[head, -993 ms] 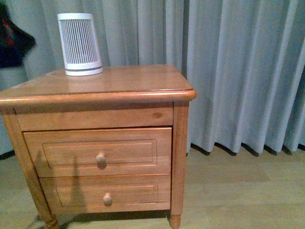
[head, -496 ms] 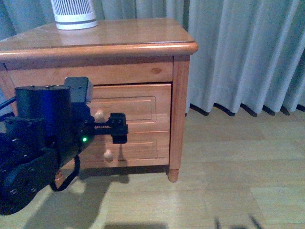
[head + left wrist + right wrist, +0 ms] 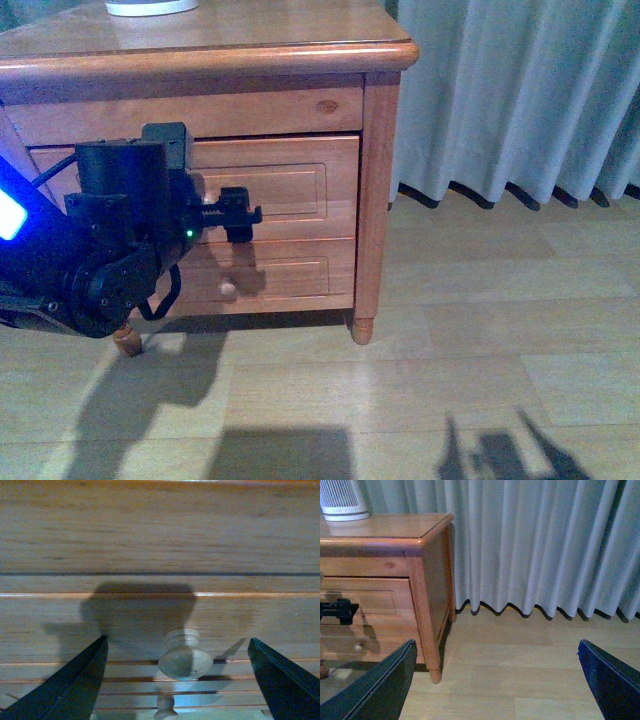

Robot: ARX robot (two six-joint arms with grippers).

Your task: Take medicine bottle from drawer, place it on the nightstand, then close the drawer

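The nightstand [image 3: 200, 55] stands at the left, and its side and top also show in the right wrist view [image 3: 432, 570]. The upper drawer [image 3: 295, 180] is shut, so the medicine bottle is hidden. My left gripper [image 3: 236, 214] is open right in front of the drawer's round knob [image 3: 184, 658]. In the left wrist view the knob sits between the two dark fingers [image 3: 75, 685], and nothing touches it. My right gripper [image 3: 495, 647] is open and empty over the floor, to the right of the nightstand.
A white ribbed device [image 3: 340, 500] stands on the nightstand's top at the back left. The lower drawer's knob [image 3: 228, 289] sits below my left gripper. Grey curtains [image 3: 520, 90] hang behind, and pale wood floor [image 3: 450, 360] spreads to the right.
The front view now shows more of the floor in front of the nightstand. My left arm has come into view and reached forward to the upper drawer's knob.
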